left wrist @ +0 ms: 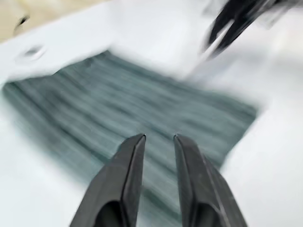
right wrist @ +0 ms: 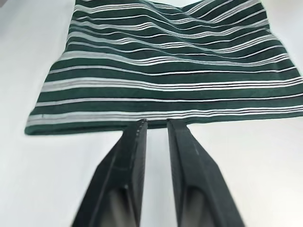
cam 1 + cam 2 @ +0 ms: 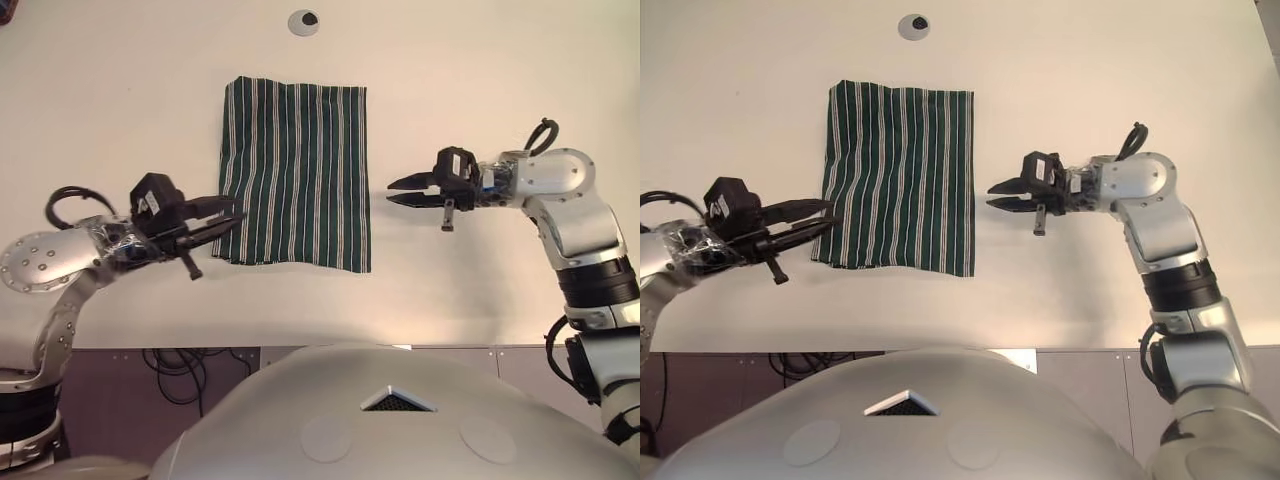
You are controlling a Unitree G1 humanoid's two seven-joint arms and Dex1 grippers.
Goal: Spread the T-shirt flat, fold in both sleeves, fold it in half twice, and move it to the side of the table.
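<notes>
The T-shirt (image 3: 295, 175), soft dark green cloth with thin white stripes, lies folded into a slightly rumpled rectangle near the middle of the smooth white table (image 3: 480, 80), with a small round disc (image 3: 303, 22) well beyond its far edge. The left gripper (image 3: 232, 217) sits over the shirt's near left corner, its slim black fingers a narrow gap apart and gripping nothing. The right gripper (image 3: 392, 191) is just beside the right edge, likewise slightly parted and empty.

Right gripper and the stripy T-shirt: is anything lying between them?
No. Just a narrow strip of bare table separates the right gripper from the T-shirt edge, clearest in the left eye view.
</notes>
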